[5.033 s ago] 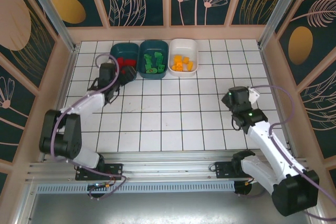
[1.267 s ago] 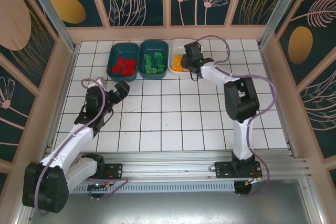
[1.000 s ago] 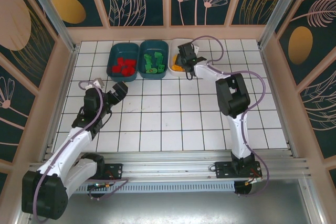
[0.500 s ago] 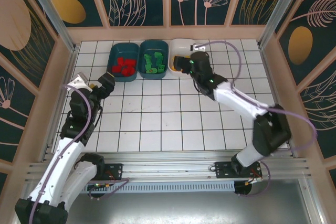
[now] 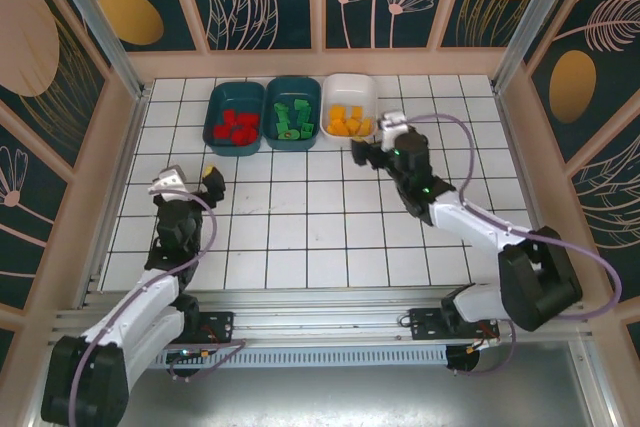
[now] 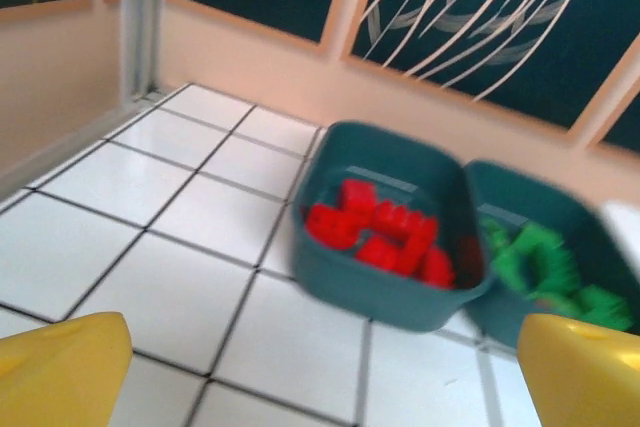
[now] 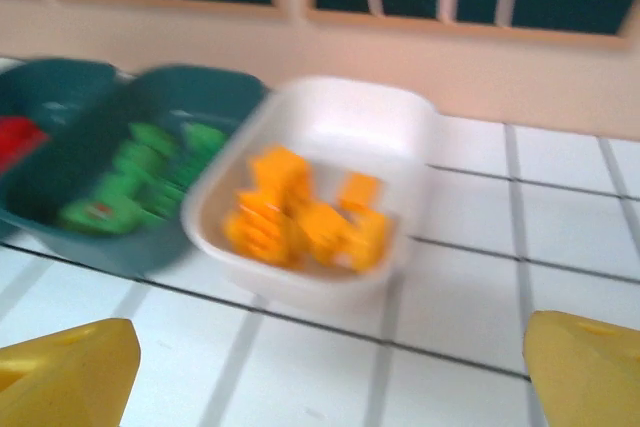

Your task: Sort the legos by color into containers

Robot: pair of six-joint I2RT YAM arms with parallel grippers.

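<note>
Right arm (image 5: 462,217) drawn back from containers (image 5: 350,79), long axes front-to-back, left tool (image 6: 320,377) and right tool (image 7: 330,367) gaping, empty

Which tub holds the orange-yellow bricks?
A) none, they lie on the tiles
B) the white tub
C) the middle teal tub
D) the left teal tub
B: the orange-yellow bricks lie inside the white tub at the right end of the row.

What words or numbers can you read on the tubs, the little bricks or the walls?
None: no words, numbers or brands stand on the left dark teal plastic tub, the middle dark teal plastic tub, the white plastic tub, the small plastic bricks or the leaf-painted walls.
</note>
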